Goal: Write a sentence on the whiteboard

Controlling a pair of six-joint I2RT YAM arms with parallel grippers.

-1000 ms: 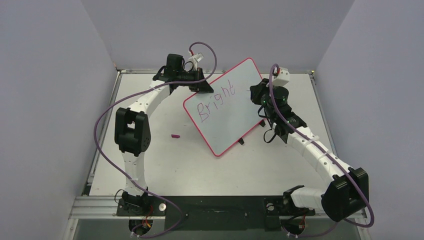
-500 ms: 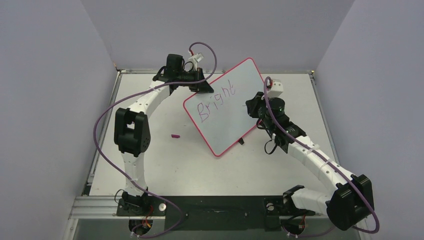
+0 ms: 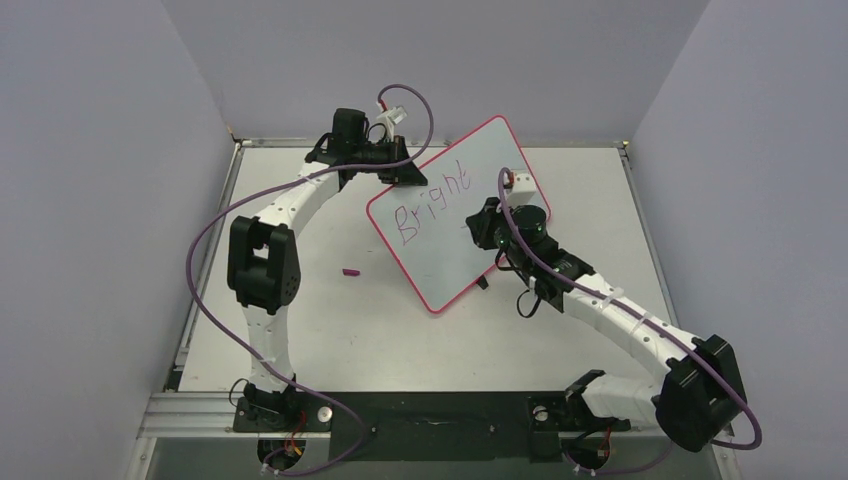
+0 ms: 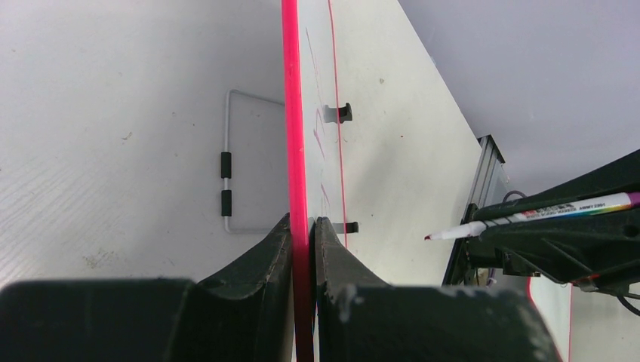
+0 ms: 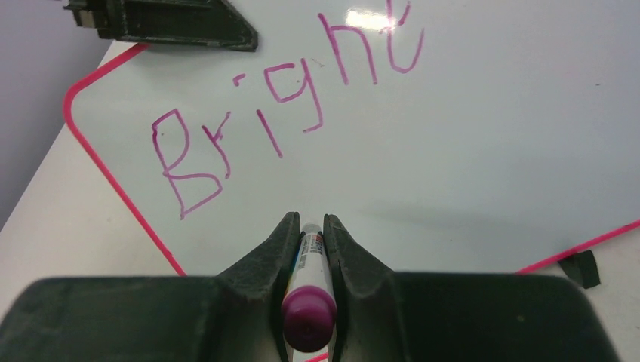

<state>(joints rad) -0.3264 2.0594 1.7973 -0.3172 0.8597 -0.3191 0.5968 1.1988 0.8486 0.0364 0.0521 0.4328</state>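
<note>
Whiteboard (image 3: 445, 255) propped tilted on the table (image 3: 330, 330), its upper edge clamped between the jaws of the left gripper (image 4: 302, 224). The jaws of the right gripper (image 5: 308, 224) are closed on a marker (image 5: 308, 305) aimed at the blank area below the sentence (image 5: 283, 113), of which only "Bright" is written. Judged step: starting the second word, which calls for setting the tip down under the first line. Whether the tip touches the board cannot be told.
</note>
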